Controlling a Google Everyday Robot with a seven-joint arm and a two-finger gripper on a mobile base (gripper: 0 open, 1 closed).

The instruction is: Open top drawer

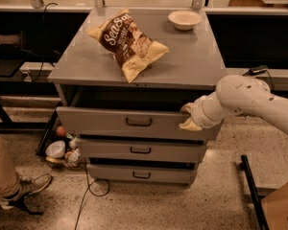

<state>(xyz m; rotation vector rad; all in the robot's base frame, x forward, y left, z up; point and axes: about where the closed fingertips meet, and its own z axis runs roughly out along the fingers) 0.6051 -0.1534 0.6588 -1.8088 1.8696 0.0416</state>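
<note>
The top drawer (105, 122) is the widest of three grey drawers in the cabinet, with a small black centre handle (138, 122). It stands pulled out a little, with a dark gap showing between its front and the cabinet top. My gripper (188, 117) is at the right end of the drawer front, at its upper edge and touching it. The white arm (249, 99) reaches in from the right.
A chip bag (128, 43) and a pale bowl (184, 19) lie on the cabinet top (197, 66). Two narrower drawers (140, 150) sit below. A person's leg and shoe (17, 188) are at the lower left, floor clutter (60, 147) is beside the cabinet, and a black bar (252, 190) is at the right.
</note>
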